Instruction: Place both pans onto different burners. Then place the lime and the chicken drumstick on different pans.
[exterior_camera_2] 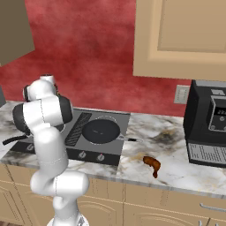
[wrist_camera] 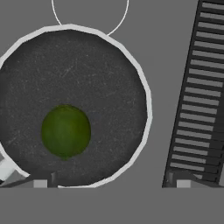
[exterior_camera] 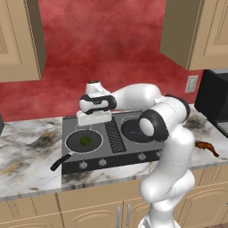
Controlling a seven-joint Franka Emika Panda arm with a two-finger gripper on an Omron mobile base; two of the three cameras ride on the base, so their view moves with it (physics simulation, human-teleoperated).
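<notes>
Lime [wrist_camera: 65,131] (round, dull green) sits in pan [wrist_camera: 100,78].

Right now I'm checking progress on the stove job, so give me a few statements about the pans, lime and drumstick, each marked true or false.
1. The lime lies in the left pan. True.
2. The chicken drumstick is in the right pan. False: it lies on the counter, right of the stove.
3. Both pans sit on burners. True.
4. The gripper is shut on the lime. False: its jaws are open above the pan, and the lime lies free.
5. The right pan holds food. False: it is empty.
</notes>
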